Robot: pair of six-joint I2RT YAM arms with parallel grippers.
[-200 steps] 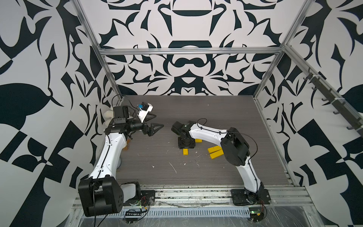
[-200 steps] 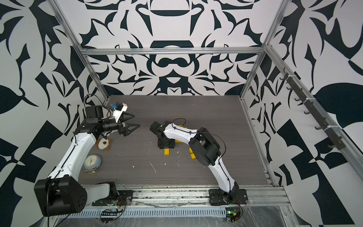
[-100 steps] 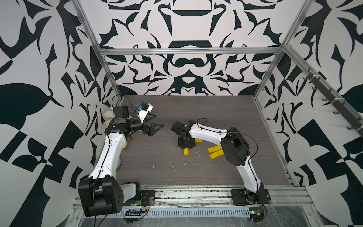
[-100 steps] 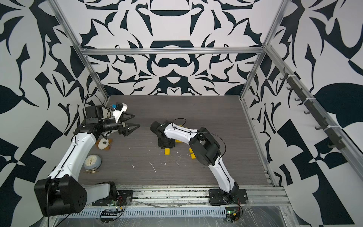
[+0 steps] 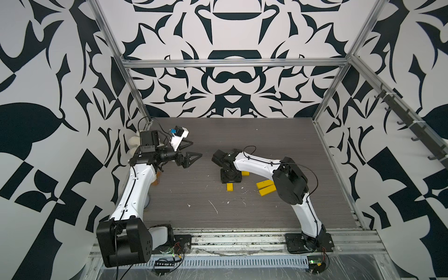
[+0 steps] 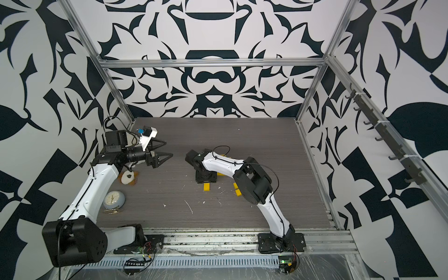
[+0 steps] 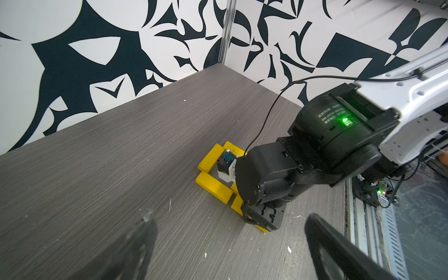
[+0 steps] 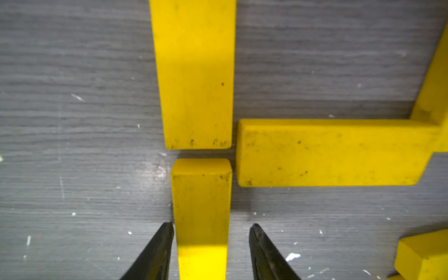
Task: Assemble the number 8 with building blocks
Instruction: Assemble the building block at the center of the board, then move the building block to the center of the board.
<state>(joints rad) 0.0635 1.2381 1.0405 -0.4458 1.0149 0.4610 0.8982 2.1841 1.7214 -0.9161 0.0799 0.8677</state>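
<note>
At mid-tabletop (image 5: 266,135) I count five building blocks (image 8: 194,72) laid as part of the number 8 (image 7: 213,188), two spares (image 5: 266,188) just beside it, right gripper (image 8: 211,226) pointing straight down, jaws released astride the lower upright block (image 8: 201,194), left gripper (image 5: 196,148) hovering level, jaws spread, empty.

Bright even light; soft shadows; left claw (image 7: 230,219) out of focus near lens.
</note>
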